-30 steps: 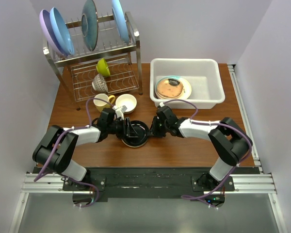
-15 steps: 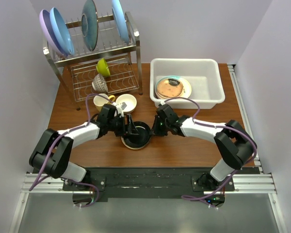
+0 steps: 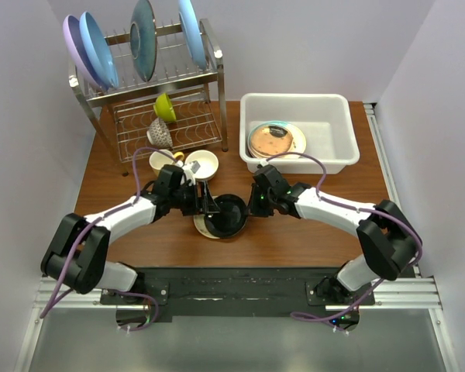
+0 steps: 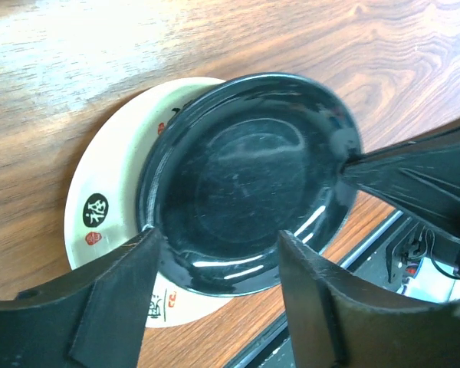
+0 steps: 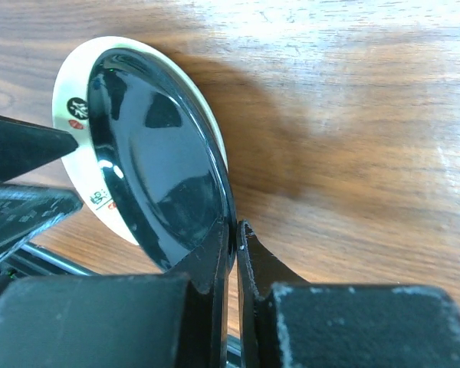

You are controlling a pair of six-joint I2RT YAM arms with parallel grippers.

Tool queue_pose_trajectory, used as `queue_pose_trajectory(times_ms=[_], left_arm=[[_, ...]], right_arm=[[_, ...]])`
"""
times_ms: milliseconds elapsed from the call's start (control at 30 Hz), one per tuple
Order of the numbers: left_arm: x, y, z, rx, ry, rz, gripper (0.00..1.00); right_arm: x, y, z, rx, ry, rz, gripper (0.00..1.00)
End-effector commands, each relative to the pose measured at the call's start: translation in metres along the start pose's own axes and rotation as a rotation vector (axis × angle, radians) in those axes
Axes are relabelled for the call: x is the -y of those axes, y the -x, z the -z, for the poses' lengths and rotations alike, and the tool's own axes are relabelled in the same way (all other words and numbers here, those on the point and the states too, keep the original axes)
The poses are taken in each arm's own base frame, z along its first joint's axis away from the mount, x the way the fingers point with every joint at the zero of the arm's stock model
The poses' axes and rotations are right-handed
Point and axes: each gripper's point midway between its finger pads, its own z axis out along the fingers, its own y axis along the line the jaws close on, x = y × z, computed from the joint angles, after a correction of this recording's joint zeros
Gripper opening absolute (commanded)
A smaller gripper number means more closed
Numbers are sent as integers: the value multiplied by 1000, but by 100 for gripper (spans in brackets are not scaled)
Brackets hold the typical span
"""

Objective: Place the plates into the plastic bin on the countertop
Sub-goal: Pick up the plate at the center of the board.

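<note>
Right wrist view: the right gripper (image 5: 234, 230) pinches the glossy black plate (image 5: 157, 161) by its rim, the left gripper (image 4: 218, 239) open beside it. So thin a hold may let it slip onto the cream plate (image 4: 100, 184).

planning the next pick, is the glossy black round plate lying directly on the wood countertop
No, a cream round plate with printed marks lies under the black plate.

You have on the countertop (image 3: 294, 232) the bin (image 3: 325, 136) back right, the rack (image 3: 174, 124) back left, a mug (image 3: 163, 161) and bowl (image 3: 202, 163) side by side before it, and a cream plate (image 4: 107, 192) flat near centre.
</note>
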Motion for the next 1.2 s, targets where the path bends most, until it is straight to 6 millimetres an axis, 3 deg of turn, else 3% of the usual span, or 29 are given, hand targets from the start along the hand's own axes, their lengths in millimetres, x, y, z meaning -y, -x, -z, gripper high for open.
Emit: queue_pose_trajectory(times_ms=[0, 67, 300, 500, 600, 767, 833, 1067, 1167], left_arm=[[0, 7, -3, 19, -4, -28, 62], [-5, 5, -4, 20, 19, -20, 56], [-24, -7, -11, -25, 84, -8, 55], [-28, -21, -20, -64, 58, 14, 53], [-31, -28, -21, -85, 55, 23, 50], [-30, -26, -25, -77, 40, 20, 45], [-30, -27, -26, -79, 38, 19, 45], [-28, -26, -26, -77, 30, 15, 45], [-28, -26, -25, -75, 30, 14, 45]], right_arm=[[-2, 9, 13, 55, 9, 11, 1], [0, 8, 14, 56, 6, 9, 1], [3, 2, 10, 44, 5, 0, 3], [4, 0, 6, 40, 11, -9, 5], [5, -1, 5, 37, 5, -16, 11], [5, -3, 0, 41, 16, -38, 34], [2, -6, -5, 35, 51, -70, 38], [-13, -12, -15, -2, 123, -109, 35], [-17, -8, -13, 8, 139, -111, 12]])
